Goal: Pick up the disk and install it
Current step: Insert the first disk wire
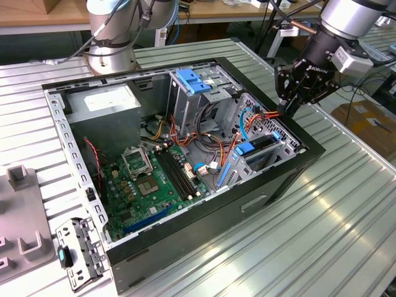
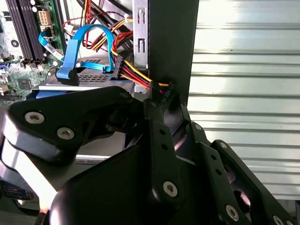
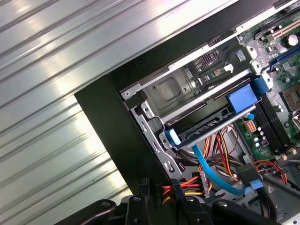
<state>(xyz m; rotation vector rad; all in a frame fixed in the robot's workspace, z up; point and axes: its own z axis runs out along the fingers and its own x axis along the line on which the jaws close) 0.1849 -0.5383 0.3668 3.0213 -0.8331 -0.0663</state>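
Disk (image 3: 206,124) sits in the lower bay of the open case (image 1: 291,173), blue rails showing, while the tool (image 1: 289,110) hovers at the case edge with its fingers part open around the wire bundle's connector (image 3: 185,190).

Ribbed metal table (image 1: 346,210) carries open computer case (image 1: 272,185), grey fixture (image 1: 21,216)

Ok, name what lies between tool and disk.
In the first wrist view, a red-yellow wire bundle and a blue cable lie between tool and disk.
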